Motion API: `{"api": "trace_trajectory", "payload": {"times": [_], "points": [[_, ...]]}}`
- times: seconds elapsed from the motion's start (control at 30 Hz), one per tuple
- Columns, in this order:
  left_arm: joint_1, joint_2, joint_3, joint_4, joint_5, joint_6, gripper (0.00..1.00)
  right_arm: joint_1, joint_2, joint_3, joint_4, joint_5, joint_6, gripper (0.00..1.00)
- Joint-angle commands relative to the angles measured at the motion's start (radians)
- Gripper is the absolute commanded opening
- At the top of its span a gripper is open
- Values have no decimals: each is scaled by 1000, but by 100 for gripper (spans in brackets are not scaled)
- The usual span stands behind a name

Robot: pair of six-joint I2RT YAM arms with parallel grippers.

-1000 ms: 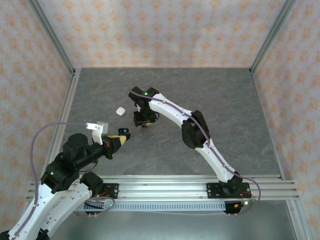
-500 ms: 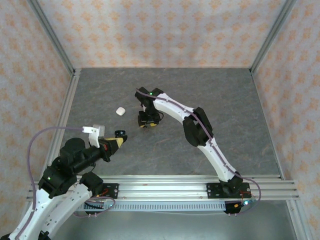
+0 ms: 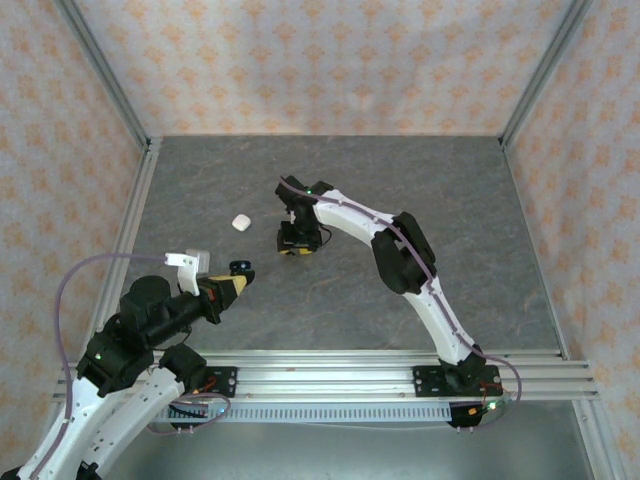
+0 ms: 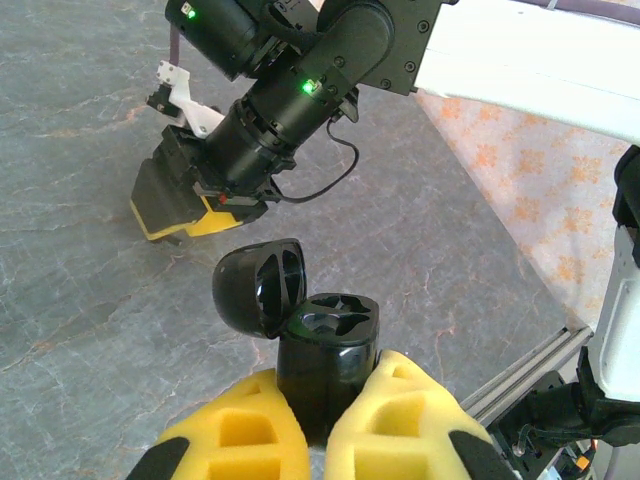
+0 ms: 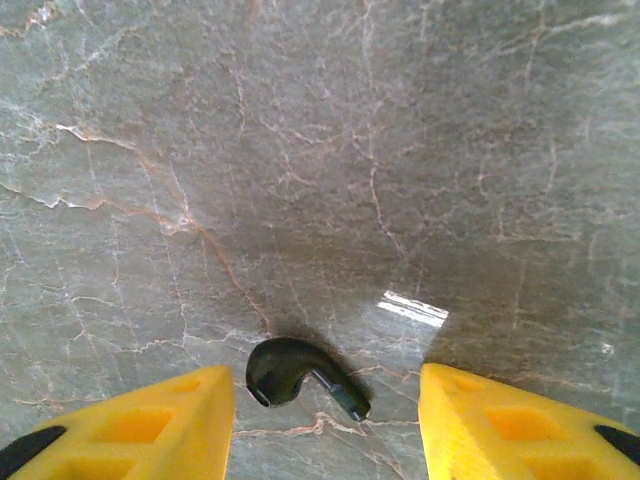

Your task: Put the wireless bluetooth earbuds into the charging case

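R gripper (image 5: 322,405) sits low over the table (image 5: 420,140), jaws abt half open, holding nothing, black earbud (image 5: 297,372) lying btwn the fingers. L gripper (image 4: 318,425) is clamped on the black charging case (image 4: 328,345), lid open, well apart. Risk: the bud is tiny and rounded, so an off-centre squeeze could squirt it sideways or catch only the stem.

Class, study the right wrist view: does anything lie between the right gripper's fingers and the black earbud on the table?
Nothing visible does. The black earbud lies on the bare table between the right gripper's open fingers, nearer the finger on the picture's left, with only stone surface on either side.
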Motion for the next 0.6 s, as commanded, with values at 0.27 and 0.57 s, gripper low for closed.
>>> {"api": "trace_trajectory", "payload": {"times": [0.27, 0.57], "points": [[6, -15, -6, -20, -15, -28, 0, 47, -49, -97, 102, -182, 108, 52], [7, -27, -13, -23, -22, -50, 0, 48, -80, -120, 107, -188, 111, 52]]}}
